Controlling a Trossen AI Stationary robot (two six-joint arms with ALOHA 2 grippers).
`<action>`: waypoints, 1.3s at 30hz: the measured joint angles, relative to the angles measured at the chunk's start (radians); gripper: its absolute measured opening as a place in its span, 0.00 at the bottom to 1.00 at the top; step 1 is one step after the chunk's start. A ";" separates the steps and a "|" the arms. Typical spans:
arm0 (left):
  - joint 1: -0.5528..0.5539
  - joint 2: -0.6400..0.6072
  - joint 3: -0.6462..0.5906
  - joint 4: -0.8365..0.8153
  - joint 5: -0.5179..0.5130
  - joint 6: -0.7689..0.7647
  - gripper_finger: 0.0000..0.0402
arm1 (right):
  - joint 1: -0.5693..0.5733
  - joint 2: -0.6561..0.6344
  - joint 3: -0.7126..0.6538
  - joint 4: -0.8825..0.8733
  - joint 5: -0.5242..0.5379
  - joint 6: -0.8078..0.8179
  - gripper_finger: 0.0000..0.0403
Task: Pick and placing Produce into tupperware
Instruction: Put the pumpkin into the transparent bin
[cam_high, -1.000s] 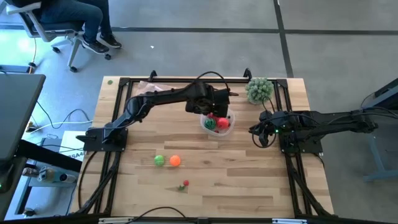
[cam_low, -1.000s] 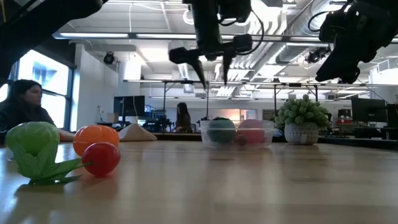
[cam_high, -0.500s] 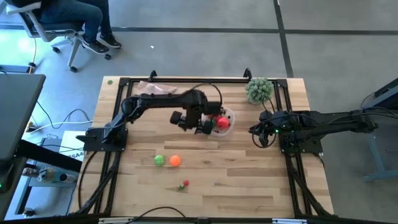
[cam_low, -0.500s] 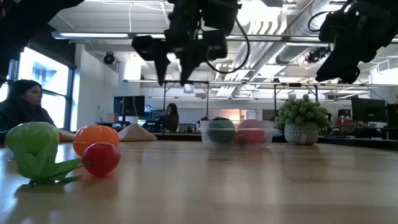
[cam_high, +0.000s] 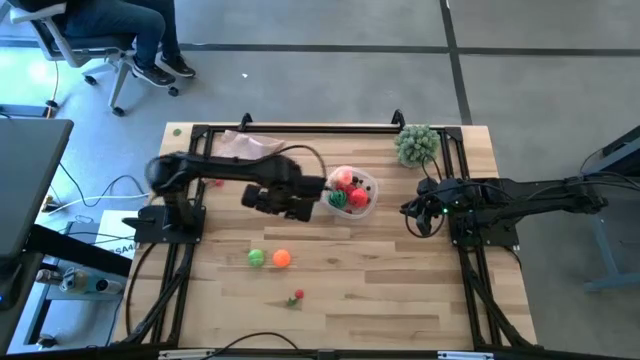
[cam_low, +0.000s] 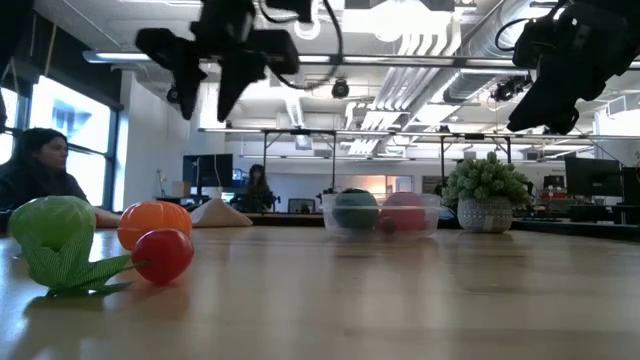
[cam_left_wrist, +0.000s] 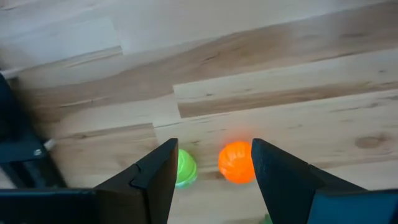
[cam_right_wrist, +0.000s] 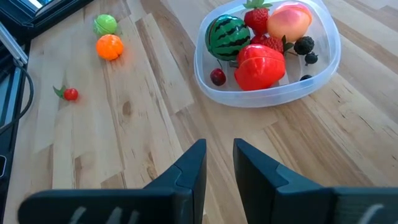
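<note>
Wooden plank counter (cam_high: 400, 290) on a grey floor, open workroom behind; two people at the far side in the low view. One clear tupperware (cam_right_wrist: 323, 74) sits toward the counter's back edge, near one potted pale-green plant (cam_high: 417, 144). Inside the tub, by the right wrist view: one striped green watermelon ball (cam_right_wrist: 227, 37), one large red piece (cam_right_wrist: 259, 65), one peach-coloured fruit (cam_right_wrist: 289, 20), two strawberries (cam_right_wrist: 256, 16), one dark red cherry (cam_right_wrist: 217, 76), three small dark berries (cam_right_wrist: 304, 45). Three produce pieces lie loose on the counter, well apart from the tub: one green ball (cam_high: 256, 258) and one orange ball (cam_high: 281, 258) side by side, a small gap between them, and one small red piece with green leaves (cam_high: 297, 296) nearer the front edge. One beige cloth (cam_high: 245, 145) lies at the back, left of the tub. Left gripper (cam_left_wrist: 210, 171) hangs above the counter left of the tub, fingers parted, nothing between them; its wrist view looks down on the green and orange balls. Right gripper (cam_right_wrist: 217, 165) waits at the right side, raised off the counter, fingers a narrow gap apart, holding nothing.
</note>
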 joint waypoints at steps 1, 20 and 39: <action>-0.015 -0.037 -0.039 0.025 -0.018 -0.029 0.48 | 0.000 -0.001 0.000 0.001 0.000 0.000 0.18; -0.240 -0.212 -0.496 0.598 0.031 -0.341 0.48 | 0.000 0.000 0.000 0.000 0.000 0.000 0.18; -0.245 -0.096 -0.496 0.697 0.166 -0.286 0.82 | 0.000 -0.001 0.000 0.001 0.000 0.000 0.18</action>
